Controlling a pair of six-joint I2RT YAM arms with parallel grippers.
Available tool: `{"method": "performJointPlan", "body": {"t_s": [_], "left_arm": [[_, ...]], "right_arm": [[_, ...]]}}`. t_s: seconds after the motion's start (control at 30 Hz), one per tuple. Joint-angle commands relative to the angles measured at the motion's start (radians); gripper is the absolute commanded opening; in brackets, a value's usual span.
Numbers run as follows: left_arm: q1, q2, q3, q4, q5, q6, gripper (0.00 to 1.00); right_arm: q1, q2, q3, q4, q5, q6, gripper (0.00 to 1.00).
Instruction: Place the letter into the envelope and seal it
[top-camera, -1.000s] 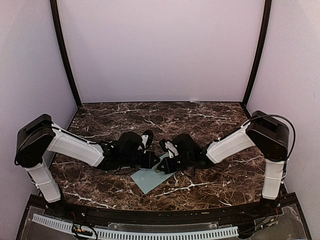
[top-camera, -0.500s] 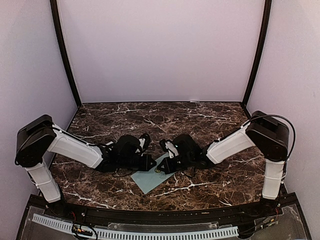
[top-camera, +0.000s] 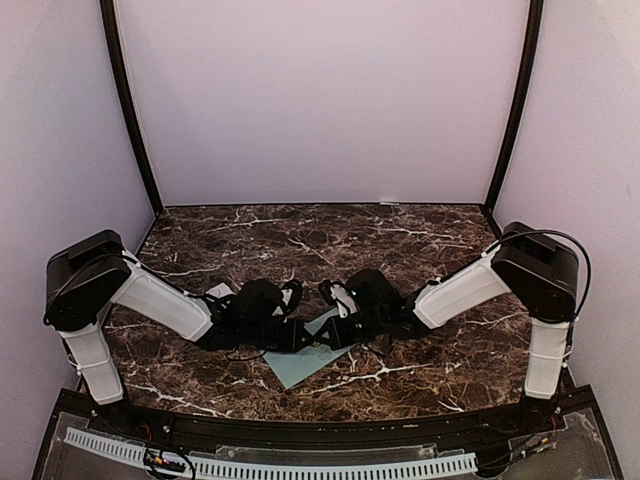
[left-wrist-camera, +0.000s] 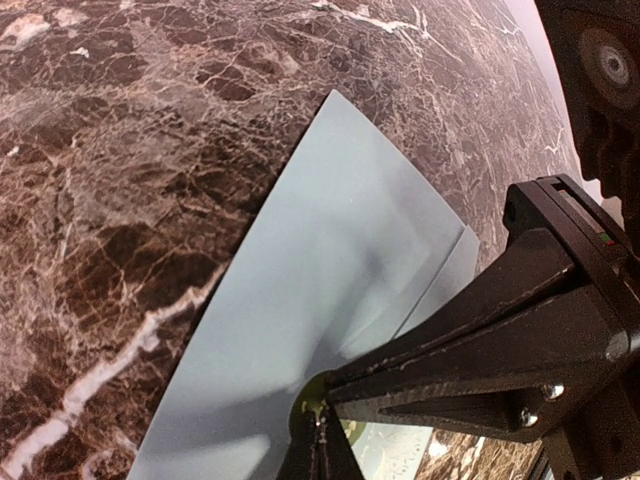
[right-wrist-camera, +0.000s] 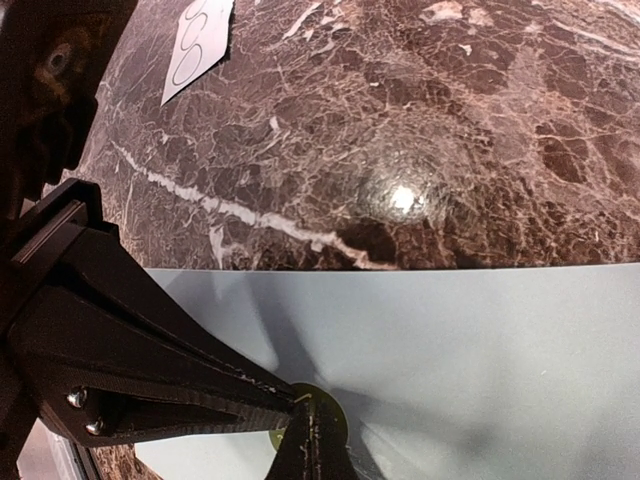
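The pale blue-green envelope (top-camera: 298, 364) lies flat on the marble table, flap folded down; it also shows in the left wrist view (left-wrist-camera: 330, 250) and the right wrist view (right-wrist-camera: 480, 340). A small yellow-green round sticker (left-wrist-camera: 305, 400) (right-wrist-camera: 332, 410) sits on it. My left gripper (top-camera: 308, 338) (left-wrist-camera: 320, 428) is shut, its tips pressed on the sticker. My right gripper (top-camera: 324, 335) (right-wrist-camera: 312, 418) is shut too, its tips on the same sticker, touching the left one. The letter is not in view.
A small white strip with circles (right-wrist-camera: 197, 45) lies on the table beyond the envelope, beside the left arm (top-camera: 220, 291). Black frame posts and pale walls close the table's sides and back. The near edge holds a black rail.
My left arm has swung in and lowered, bringing its tips down onto the envelope against the right gripper. The white strip now shows beside the left arm. The right arm has barely moved.
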Motion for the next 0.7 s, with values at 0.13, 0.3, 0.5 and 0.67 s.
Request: {"method": "performJointPlan", "body": {"t_s": [0.13,0.3,0.5,0.67], "left_arm": [[0.004,0.009,-0.019,-0.031,-0.008,-0.007,0.00],[0.004,0.007,-0.017,-0.043,-0.017,-0.007,0.00],[0.003,0.006,-0.015,-0.043,-0.018,-0.007,0.00],[0.003,0.001,-0.019,-0.022,-0.013,-0.002,0.00]], "right_arm": [[0.023,-0.024,-0.033,-0.038,-0.048,-0.010,0.00],[0.024,-0.040,-0.053,-0.048,-0.036,-0.010,0.00],[0.029,-0.044,-0.062,-0.063,-0.021,-0.011,0.00],[0.029,-0.053,-0.059,-0.059,-0.009,-0.004,0.00]]}}
